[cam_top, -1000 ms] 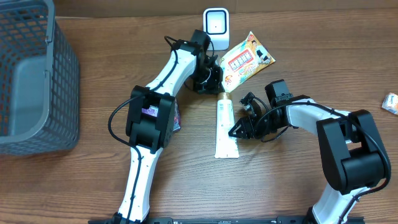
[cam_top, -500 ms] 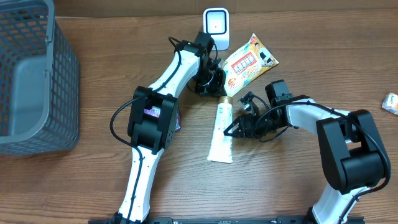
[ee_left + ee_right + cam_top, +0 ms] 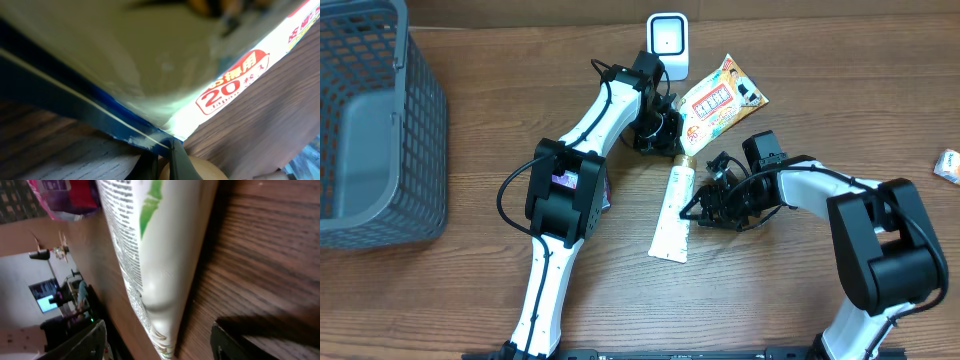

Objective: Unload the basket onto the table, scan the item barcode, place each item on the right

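A white barcode scanner (image 3: 667, 40) stands at the back of the table. Beside it lies a yellow snack packet (image 3: 720, 100), which looms large in the left wrist view (image 3: 150, 60). My left gripper (image 3: 665, 135) (image 3: 162, 160) is shut on the packet's blue lower edge, with a tan round cap just beneath the tips. A white tube (image 3: 675, 215) lies slanted in the middle. My right gripper (image 3: 696, 210) (image 3: 162, 342) stands open and low, one finger on each side of the tube (image 3: 150, 255), not clamping it.
A grey mesh basket (image 3: 380, 130) fills the left side. A purple packet (image 3: 606, 190) lies half under the left arm. A small wrapped item (image 3: 948, 165) sits at the right edge. Both arms crowd the area in front of the scanner.
The right gripper's jaws have widened. The tube's lower end has swung left. The left gripper and the packet shifted slightly to the right.
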{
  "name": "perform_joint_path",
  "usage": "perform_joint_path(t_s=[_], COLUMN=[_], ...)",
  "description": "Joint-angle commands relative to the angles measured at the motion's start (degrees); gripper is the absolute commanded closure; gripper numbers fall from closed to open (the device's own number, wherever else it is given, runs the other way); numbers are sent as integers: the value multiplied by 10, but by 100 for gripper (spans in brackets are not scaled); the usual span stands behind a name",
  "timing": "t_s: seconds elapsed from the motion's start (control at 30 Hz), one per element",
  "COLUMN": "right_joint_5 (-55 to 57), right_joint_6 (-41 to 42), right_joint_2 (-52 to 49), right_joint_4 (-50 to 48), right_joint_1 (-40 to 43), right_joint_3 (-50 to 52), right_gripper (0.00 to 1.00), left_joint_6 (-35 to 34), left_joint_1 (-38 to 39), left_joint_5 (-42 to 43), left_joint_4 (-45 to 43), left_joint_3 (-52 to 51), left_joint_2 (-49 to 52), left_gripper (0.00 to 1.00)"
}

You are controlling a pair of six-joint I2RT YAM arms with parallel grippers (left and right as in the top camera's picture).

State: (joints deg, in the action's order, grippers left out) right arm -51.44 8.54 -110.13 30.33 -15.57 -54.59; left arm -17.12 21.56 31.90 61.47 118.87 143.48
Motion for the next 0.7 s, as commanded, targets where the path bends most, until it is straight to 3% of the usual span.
perform_joint_path(t_s=[0.0, 0.17, 0.43, 0.67], right_joint_5=[103, 51, 59, 59], right_joint_6=[57, 90, 95, 95], right_joint_2=[-11, -11, -11, -11], right_joint_4=[-29, -70, -70, -69], right_joint_1=[-2, 0, 0, 0], right_joint_3=[53, 66, 66, 66], right_gripper=[27, 27, 28, 30], left_joint_6=[31, 34, -81, -85], left_joint_1=[2, 2, -29, -25], left_joint_5=[-20, -31, -270, -278], left_joint_4=[5, 18, 143, 211], left_joint_3=[-10, -16, -16, -20], left_joint_2=[6, 6, 6, 6], left_gripper=[96, 96, 96, 96])
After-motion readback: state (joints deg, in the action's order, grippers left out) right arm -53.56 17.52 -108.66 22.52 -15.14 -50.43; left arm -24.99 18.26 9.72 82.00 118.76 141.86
